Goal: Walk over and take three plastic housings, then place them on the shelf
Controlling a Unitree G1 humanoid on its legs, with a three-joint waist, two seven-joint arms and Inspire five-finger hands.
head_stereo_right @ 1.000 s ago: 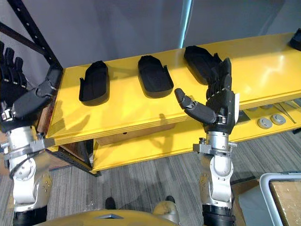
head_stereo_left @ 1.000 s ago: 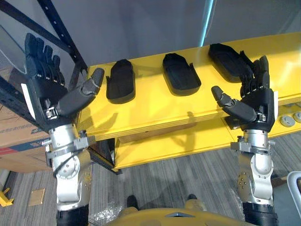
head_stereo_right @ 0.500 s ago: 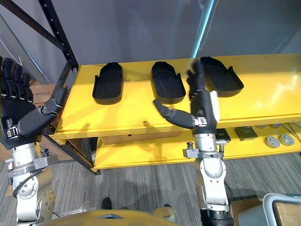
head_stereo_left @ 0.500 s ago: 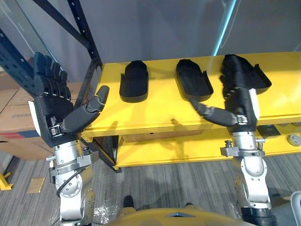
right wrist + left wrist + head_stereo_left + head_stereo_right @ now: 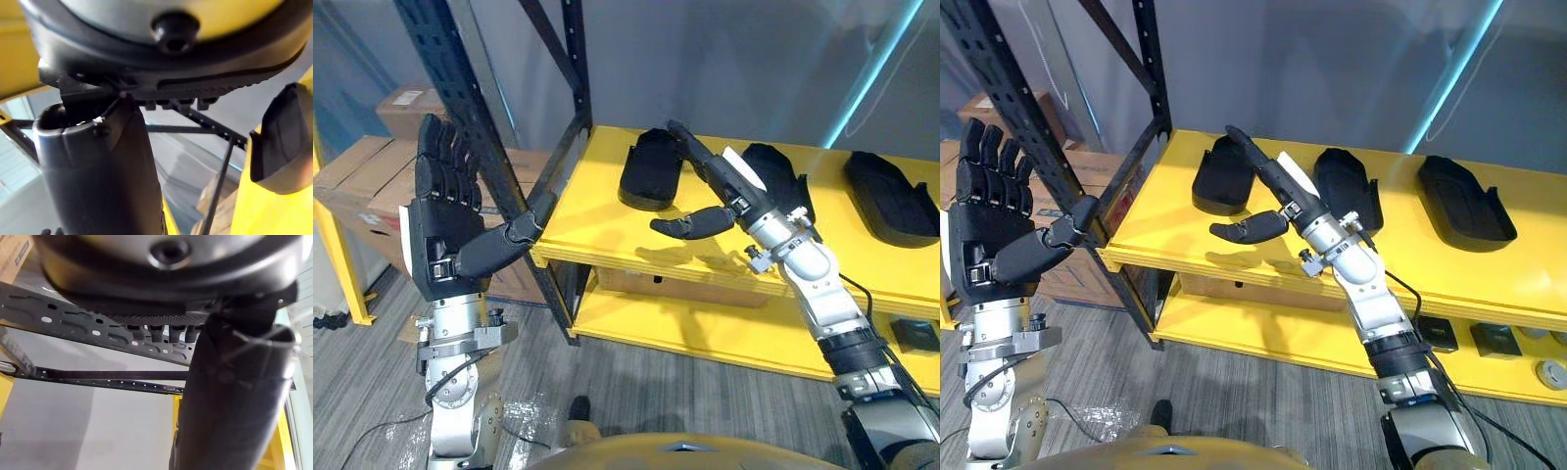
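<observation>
Rack post (image 5: 460, 69) between left hand (image 5: 440, 235) and shelf (image 5: 607, 225) — touching, perhaps.

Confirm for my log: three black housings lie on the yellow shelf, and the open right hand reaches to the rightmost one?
No: the right hand reaches to the leftmost housing, as the right eye view shows; the rest holds.

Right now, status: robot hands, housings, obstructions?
Right robot hand open over leftmost housing. Left robot hand open, raised beside rack post. Three housings on yellow shelf.
</observation>
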